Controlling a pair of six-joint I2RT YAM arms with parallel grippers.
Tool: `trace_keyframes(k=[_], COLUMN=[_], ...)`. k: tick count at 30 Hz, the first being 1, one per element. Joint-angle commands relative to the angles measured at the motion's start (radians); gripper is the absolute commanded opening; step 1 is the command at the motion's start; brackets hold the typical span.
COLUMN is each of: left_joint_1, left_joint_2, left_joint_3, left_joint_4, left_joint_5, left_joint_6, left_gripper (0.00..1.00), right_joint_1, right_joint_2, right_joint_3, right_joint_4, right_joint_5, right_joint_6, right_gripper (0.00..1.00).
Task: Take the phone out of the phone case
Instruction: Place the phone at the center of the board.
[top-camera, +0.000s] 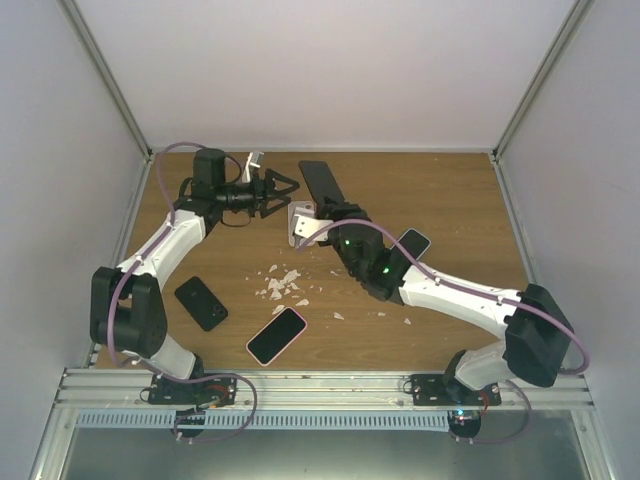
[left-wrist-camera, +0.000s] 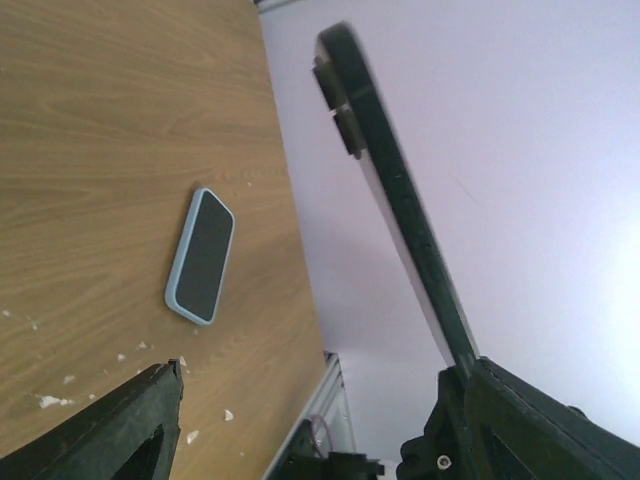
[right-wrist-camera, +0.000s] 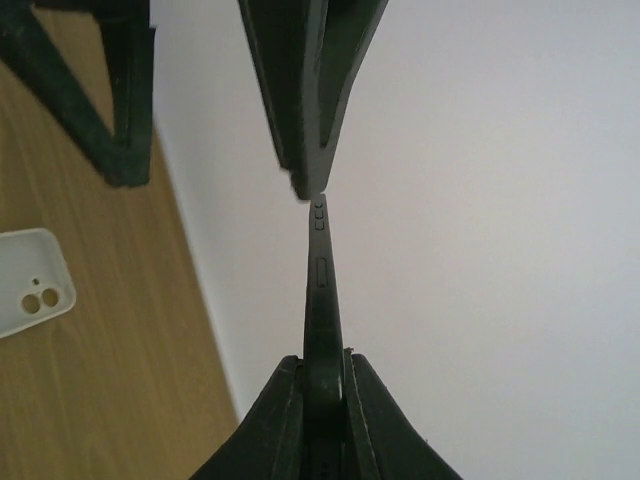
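Right claw (right-wrist-camera: 323, 368) is pinching the black phone (right-wrist-camera: 320, 280) by one thin end, holding it raised clear of the white case (right-wrist-camera: 30, 285). Left claw (top-camera: 288, 195) is hanging spread above that case, one finger close against the phone. It is closing to take the phone over from the right claw.

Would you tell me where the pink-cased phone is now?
In the top view, the pink-cased phone lies by the front edge of the table, right of the black phone, below the white scraps.
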Motion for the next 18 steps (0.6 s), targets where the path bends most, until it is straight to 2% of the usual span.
trace_keyframes(k=[1,11,18], left_joint_1=[0.003,0.002,0.002], left_joint_2=[-0.051,-0.052,-0.046], left_joint_3=[-0.028,-0.072,-0.086], left_joint_4=[0.108,0.205,0.229], left_joint_5=[0.066,0.095,0.096], left_joint_6=[-0.095,-0.173,-0.195], left_gripper=[0.77,0.71,0.57], right_joint_1=[0.049,0.096,0.126], right_joint_2=[0.021,0.071,0.091], right_joint_3=[-0.03,-0.056,-0.133], right_joint_4=[0.245,0.363,0.544], right_joint_5=[0.08,0.114,0.12], right_joint_6=[-0.128,-0.209,-0.336], right_gripper=[0.01,0.0,0.0])
